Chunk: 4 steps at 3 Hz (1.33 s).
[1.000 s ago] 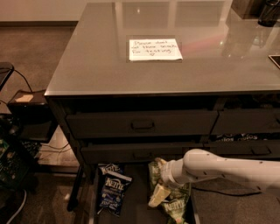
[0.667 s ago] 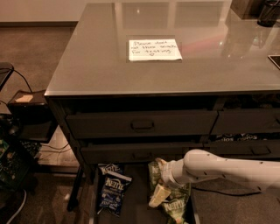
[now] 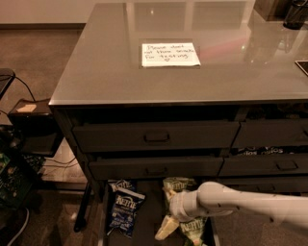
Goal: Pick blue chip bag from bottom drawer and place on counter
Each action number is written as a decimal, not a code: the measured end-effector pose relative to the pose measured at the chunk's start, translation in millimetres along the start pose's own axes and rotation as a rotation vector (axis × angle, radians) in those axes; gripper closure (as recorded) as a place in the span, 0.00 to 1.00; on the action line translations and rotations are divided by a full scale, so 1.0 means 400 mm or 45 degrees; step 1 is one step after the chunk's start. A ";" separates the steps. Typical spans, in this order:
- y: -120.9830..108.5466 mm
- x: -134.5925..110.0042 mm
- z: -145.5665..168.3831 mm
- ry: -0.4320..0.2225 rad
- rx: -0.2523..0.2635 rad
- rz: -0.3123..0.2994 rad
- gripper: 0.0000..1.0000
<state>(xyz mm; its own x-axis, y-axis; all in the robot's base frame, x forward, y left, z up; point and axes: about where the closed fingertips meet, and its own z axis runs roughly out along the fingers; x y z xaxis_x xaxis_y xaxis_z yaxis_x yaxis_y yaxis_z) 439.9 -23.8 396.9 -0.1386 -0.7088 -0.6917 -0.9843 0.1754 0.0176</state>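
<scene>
The blue chip bag (image 3: 124, 212) lies on the left side of the open bottom drawer (image 3: 150, 218), its white "Kettle" lettering facing up. My white arm reaches in from the right. The gripper (image 3: 166, 228) is low over the drawer's middle, just right of the blue bag and apart from it, among green Kettle bags (image 3: 193, 227). Another green bag (image 3: 177, 184) lies behind the arm. The grey counter (image 3: 106, 67) above carries the white handwritten note (image 3: 170, 54).
Closed drawers with recessed pulls (image 3: 156, 137) sit above the open one. A second dark bag (image 3: 120, 184) peeks out at the drawer's back left. A black box (image 3: 29, 120) and cables stand on the floor at the left. A dark object (image 3: 294, 14) stands at the counter's far right.
</scene>
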 end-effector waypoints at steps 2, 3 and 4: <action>0.050 -0.024 0.238 -0.230 -0.078 0.014 0.00; 0.039 -0.050 0.327 -0.293 -0.079 0.001 0.00; 0.044 -0.047 0.333 -0.295 -0.084 0.009 0.00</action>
<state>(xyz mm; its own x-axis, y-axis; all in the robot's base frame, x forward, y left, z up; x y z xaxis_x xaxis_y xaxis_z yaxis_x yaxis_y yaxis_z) 439.5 83.6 313.9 -0.1244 -0.5305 -0.8385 -0.9895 0.1293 0.0650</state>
